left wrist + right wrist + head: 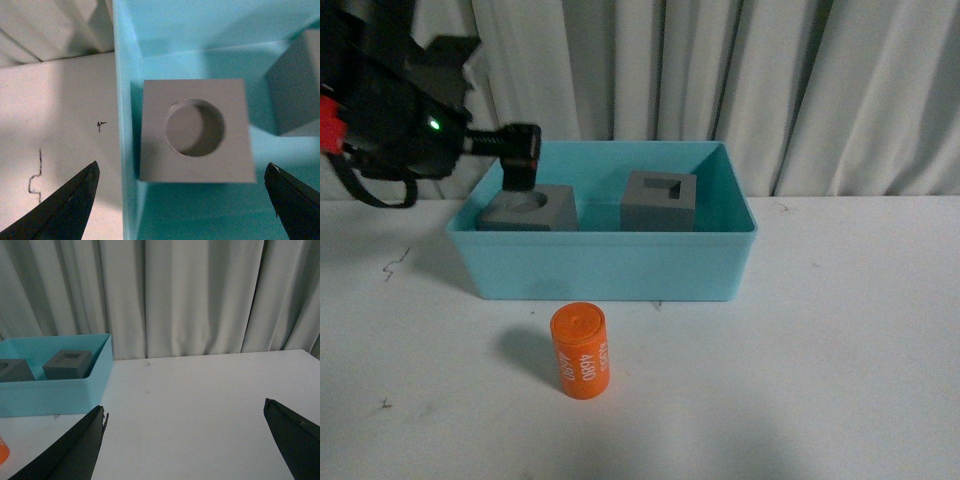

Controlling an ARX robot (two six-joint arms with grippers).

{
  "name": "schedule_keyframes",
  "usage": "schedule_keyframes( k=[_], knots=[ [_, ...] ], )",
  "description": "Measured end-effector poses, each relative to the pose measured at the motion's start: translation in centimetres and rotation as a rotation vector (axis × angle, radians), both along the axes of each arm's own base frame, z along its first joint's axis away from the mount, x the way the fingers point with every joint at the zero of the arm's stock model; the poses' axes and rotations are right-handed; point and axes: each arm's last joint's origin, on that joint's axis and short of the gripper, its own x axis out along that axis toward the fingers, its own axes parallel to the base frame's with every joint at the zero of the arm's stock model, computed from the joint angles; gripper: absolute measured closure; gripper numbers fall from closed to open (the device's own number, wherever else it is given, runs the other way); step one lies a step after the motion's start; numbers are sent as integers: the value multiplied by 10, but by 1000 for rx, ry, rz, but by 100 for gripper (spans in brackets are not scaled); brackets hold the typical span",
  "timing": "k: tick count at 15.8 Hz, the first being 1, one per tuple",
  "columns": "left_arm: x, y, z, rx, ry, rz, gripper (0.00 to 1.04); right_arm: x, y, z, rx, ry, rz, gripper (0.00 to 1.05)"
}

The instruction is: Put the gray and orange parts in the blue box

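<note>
Front view: my left pincer hangs over the left end of the blue box, just above the gray cube with the round hole. That cube sits inside the box at its left end. The gray cube with the rectangular hole stands inside too, near the middle and apart from the first. The orange cylinder, white numerals on its side, stands upright on the white surface outside the box, near its front wall. A pale curtain hangs behind.

Left wrist view: I look straight down on the round-hole cube. It lies just beside the box's side wall. My two dark fingers are spread wide, one over the surface outside the box and one over the box floor, and they grip nothing. A corner of the other cube shows farther along. Pen marks dot the surface.

Right wrist view: my right pincer is spread wide and empty above bare surface, well apart from the box. Both cubes show inside it, and a sliver of orange sits at the frame's edge.
</note>
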Motion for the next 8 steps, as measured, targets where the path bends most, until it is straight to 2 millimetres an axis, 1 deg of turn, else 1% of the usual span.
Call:
schedule_keyframes(
  k=[1,2,3,4,5,7,8],
  knots=[
    [-14,5,17,-58,-30,-5,8,0,0,0,0,0,0,6],
    [-41,15,39,-144,-56,-8,7,0,0,0,0,0,0,6],
    [-75,27,55,-226,-57,-8,7,0,0,0,0,0,0,6],
    [-105,38,58,-287,-26,12,7,0,0,0,0,0,0,6],
    [-147,52,51,-339,36,70,7,0,0,0,0,0,0,6],
    [-210,67,29,-385,140,172,7,0,0,0,0,0,0,6],
    [-233,73,23,-388,156,223,7,0,0,0,0,0,0,6]
  ],
)
